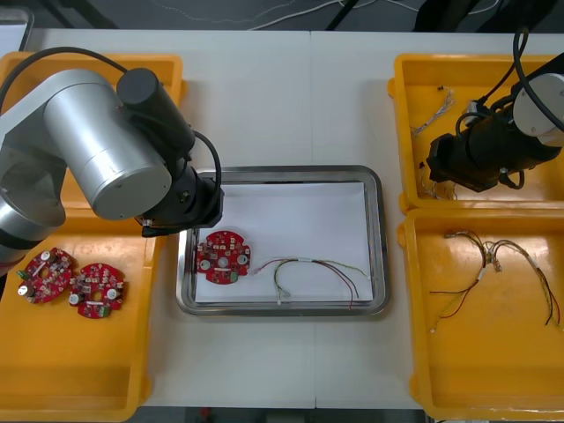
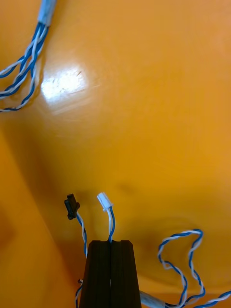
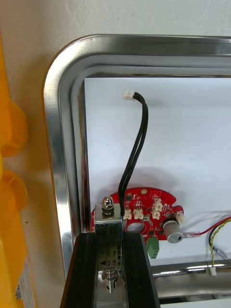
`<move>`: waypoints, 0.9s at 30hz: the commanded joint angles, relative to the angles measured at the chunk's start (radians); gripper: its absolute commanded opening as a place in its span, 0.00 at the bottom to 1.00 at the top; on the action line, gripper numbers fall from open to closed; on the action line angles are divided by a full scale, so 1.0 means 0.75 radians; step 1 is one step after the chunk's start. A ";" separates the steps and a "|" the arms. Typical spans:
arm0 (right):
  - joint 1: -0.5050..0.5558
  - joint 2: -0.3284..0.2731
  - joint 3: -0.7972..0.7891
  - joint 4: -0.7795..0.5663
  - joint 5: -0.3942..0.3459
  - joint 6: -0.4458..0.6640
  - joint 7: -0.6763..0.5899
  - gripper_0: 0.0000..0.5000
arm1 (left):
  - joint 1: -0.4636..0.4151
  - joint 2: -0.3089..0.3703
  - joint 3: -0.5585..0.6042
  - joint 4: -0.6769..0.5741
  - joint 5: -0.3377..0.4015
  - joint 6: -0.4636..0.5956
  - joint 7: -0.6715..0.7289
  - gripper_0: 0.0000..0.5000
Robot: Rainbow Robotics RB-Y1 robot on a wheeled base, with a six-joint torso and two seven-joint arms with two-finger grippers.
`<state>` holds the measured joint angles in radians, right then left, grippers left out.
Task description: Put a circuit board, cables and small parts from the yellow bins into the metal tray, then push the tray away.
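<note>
Both clamped: left pincer (image 3: 109, 239), small metal part (image 3: 108, 219) near board (image 3: 153, 206); right pincer (image 2: 110, 243), blue-white cable (image 2: 111, 225).

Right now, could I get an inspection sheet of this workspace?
Surface: light table.
Job's things: metal tray holds one red circuit board; two spare boards in the left near bin.
Clutter: nothing seen.
Grippers: left gripper over the tray's left edge, shut on a small metal part; right gripper in the right far bin, shut on a blue and white cable.
Cables: red and yellow cable in the tray; black cable runs from the left gripper.
Surroundings: dark floor beyond the table.
</note>
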<state>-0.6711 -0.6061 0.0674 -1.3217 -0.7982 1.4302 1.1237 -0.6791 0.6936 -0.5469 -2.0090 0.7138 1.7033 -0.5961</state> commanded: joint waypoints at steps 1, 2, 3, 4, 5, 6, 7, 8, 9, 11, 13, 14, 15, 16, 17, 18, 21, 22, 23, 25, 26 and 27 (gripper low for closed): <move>-0.022 -0.082 -0.047 -0.013 -0.016 0.012 0.058 0.00 | -0.095 -0.082 -0.011 0.077 -0.046 -0.011 -0.122 0.00; -0.022 -0.090 -0.051 -0.013 -0.016 0.012 0.060 0.00 | -0.103 -0.098 -0.011 0.097 -0.058 -0.011 -0.130 0.00; -0.026 -0.098 -0.051 -0.013 -0.016 0.012 0.062 0.00 | -0.109 -0.115 -0.009 0.118 -0.068 -0.011 -0.134 0.00; -0.028 -0.102 -0.051 -0.013 -0.014 0.012 0.062 0.00 | -0.113 -0.121 -0.011 0.128 -0.078 -0.011 -0.138 0.00; -0.032 -0.110 -0.053 -0.013 -0.016 0.012 0.064 0.00 | -0.119 -0.133 -0.011 0.145 -0.091 -0.011 -0.144 0.00; -0.036 -0.116 -0.055 -0.013 -0.014 0.012 0.068 0.00 | -0.123 -0.141 -0.011 0.159 -0.099 -0.009 -0.148 0.00; -0.038 -0.120 -0.055 -0.013 -0.014 0.012 0.068 0.00 | -0.127 -0.152 -0.009 0.171 -0.105 -0.011 -0.156 0.00; -0.042 -0.129 -0.057 -0.013 -0.009 0.012 0.073 0.00 | -0.134 -0.162 -0.009 0.190 -0.117 -0.009 -0.162 0.00; -0.046 -0.137 -0.061 -0.013 -0.007 0.012 0.077 0.00 | -0.140 -0.176 -0.011 0.208 -0.132 -0.009 -0.171 0.00; -0.052 -0.145 -0.063 -0.013 -0.003 0.009 0.083 0.00 | -0.146 -0.197 -0.011 0.232 -0.152 -0.007 -0.181 0.00; -0.056 -0.155 -0.063 -0.013 0.001 0.003 0.087 0.00 | -0.152 -0.211 -0.017 0.251 -0.174 -0.003 -0.191 0.00; -0.060 -0.157 -0.063 -0.013 0.005 -0.007 0.091 0.00 | -0.154 -0.219 -0.024 0.259 -0.193 -0.003 -0.195 0.00; -0.062 -0.161 -0.063 -0.013 0.011 -0.019 0.093 0.00 | -0.156 -0.223 -0.034 0.263 -0.209 -0.003 -0.199 0.00; -0.064 -0.163 -0.063 -0.013 0.015 -0.031 0.095 0.00 | -0.156 -0.229 -0.040 0.269 -0.224 -0.003 -0.205 0.00; -0.066 -0.163 -0.063 -0.013 0.019 -0.038 0.095 0.00 | -0.156 -0.231 -0.040 0.271 -0.228 -0.003 -0.207 0.00; -0.069 -0.163 -0.063 -0.013 0.023 -0.052 0.095 0.00 | -0.156 -0.236 -0.040 0.280 -0.230 -0.003 -0.218 0.00; -0.077 -0.163 -0.063 -0.011 0.033 -0.093 0.095 0.00 | -0.156 -0.244 -0.040 0.292 -0.242 -0.003 -0.236 0.00; -0.081 -0.161 -0.063 -0.013 0.040 -0.113 0.095 0.00 | -0.156 -0.248 -0.040 0.296 -0.250 -0.003 -0.244 0.00; -0.085 -0.163 -0.063 -0.013 0.048 -0.130 0.095 0.00 | -0.156 -0.252 -0.040 0.302 -0.254 -0.003 -0.252 0.00; -0.095 -0.161 -0.061 -0.013 0.058 -0.148 0.095 0.00 | -0.156 -0.260 -0.040 0.312 -0.267 -0.003 -0.265 0.00; -0.101 -0.161 -0.061 -0.013 0.064 -0.152 0.095 0.00 | -0.156 -0.264 -0.040 0.318 -0.277 -0.003 -0.279 0.00; -0.105 -0.163 -0.061 -0.011 0.068 -0.152 0.095 0.00 | -0.156 -0.266 -0.038 0.325 -0.281 -0.003 -0.293 0.00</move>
<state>-0.6947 -0.6885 0.0490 -1.3205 -0.7637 1.3297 1.1313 -0.7477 0.5225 -0.5637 -1.7725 0.5254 1.7033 -0.7064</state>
